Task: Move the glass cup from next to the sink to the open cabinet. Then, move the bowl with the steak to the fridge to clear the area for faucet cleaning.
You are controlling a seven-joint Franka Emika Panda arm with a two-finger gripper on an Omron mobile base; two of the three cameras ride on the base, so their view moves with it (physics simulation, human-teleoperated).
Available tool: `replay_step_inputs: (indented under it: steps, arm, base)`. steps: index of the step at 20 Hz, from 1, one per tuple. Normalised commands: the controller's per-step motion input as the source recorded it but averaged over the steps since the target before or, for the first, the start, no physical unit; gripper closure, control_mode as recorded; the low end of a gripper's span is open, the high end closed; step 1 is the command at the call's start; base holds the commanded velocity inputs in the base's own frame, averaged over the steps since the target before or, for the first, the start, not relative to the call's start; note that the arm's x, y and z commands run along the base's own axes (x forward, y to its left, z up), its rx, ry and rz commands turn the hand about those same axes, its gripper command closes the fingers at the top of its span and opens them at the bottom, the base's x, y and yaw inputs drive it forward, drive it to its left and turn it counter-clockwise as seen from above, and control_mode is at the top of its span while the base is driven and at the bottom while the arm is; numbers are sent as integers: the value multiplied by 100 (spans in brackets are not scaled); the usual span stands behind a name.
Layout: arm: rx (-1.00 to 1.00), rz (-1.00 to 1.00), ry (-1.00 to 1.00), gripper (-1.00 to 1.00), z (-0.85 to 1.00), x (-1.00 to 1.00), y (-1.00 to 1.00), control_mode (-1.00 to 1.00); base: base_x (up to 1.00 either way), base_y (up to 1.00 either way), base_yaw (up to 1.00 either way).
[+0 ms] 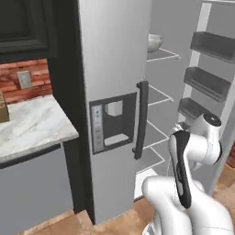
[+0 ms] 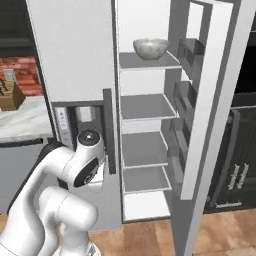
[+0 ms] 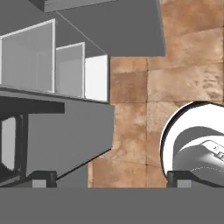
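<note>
1. Bowl [image 2: 150, 48] sat on the fridge's [image 2: 75, 60] top shelf, far from the arm.
2. Gripper [image 3: 109, 179] pointed at the floor, jaws spread, empty.
3. Bowl looked rigid, smooth, probably slippery; its rim seemed the best hold.

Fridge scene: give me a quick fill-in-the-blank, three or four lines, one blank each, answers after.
1. The bowl sits on the ____ shelf of the fridge.
2. The fridge's right-hand door stands ____.
3. The gripper has its fingers spread wide and holds ____.
4. The wall behind the marble counter is red ____.

Missing words: top; open; nothing; brick
</note>
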Motion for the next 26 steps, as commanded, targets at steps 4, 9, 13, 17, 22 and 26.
replay_step_inputs:
  steps: [4,9,13,17,22,26]
  arm:
    - [0,0,0,-100,0,0,0,100]
    - [0,0,0,-100,0,0,0,100]
    - [0,0,0,-100,0,0,0,100]
    - [0,0,0,-100,0,0,0,100]
    - [0,0,0,-100,0,0,0,100]
    - [0,0,0,-100,0,0,0,100]
  base:
    - [-60,83,70]
    - [-10,100,45]
    - [22,100,11]
    - [73,100,-12]
    - [100,100,-29]
    - [84,100,-29]
